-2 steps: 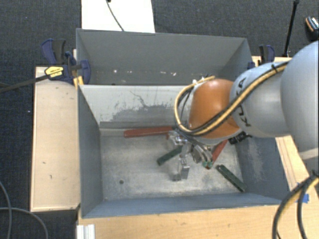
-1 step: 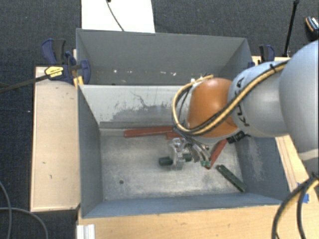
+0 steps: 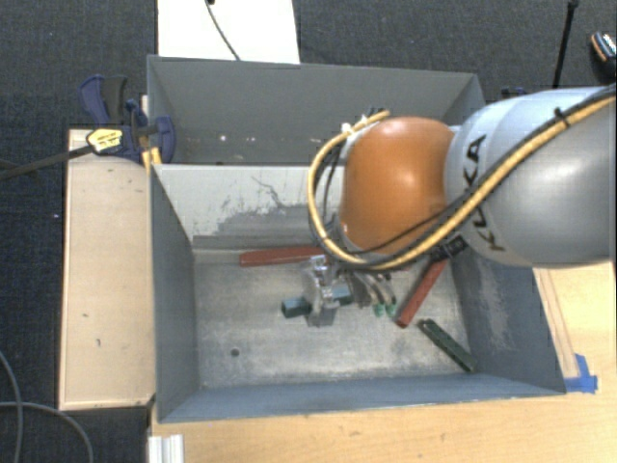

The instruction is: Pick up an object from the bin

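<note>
The arm (image 3: 540, 186) reached in from three o'clock, orange cover (image 3: 395, 181) at centre, the gripper (image 3: 323, 297) pointing down at seven o'clock from it.

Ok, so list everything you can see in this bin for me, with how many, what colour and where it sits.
bin: one, grey metal, middle of the view
long stick: one, red-brown, lying along the back of the floor
tilted stick: one, red, right side, upper end under the arm
thin stick: one, dark green, front right of the floor
small block: one, dark teal, floor centre, just left of the gripper
small piece: one, green, just right of the gripper
gripper: one, grey metal, low over the floor centre
wrist cover: one, orange, above the gripper
arm: one, silver-grey, from the right
</note>
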You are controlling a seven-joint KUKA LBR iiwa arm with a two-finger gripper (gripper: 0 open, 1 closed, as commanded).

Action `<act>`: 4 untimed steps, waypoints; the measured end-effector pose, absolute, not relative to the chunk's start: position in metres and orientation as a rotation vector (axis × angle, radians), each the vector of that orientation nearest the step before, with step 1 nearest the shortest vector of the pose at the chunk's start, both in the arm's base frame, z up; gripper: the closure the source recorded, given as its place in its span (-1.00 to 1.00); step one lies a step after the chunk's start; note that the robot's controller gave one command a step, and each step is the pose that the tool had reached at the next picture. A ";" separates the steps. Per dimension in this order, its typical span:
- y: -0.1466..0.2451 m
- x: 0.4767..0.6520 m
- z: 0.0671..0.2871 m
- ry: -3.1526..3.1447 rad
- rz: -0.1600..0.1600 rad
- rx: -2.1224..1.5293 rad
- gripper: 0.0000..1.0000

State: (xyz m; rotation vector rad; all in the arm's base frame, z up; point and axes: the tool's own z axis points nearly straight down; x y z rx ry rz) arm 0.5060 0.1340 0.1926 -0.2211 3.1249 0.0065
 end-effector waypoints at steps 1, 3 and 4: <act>0.131 0.506 0.188 3.133 0.002 -0.211 -1.00; 0.132 0.526 0.070 3.129 0.003 -0.254 1.00; 0.142 0.538 0.206 3.114 0.003 -0.318 1.00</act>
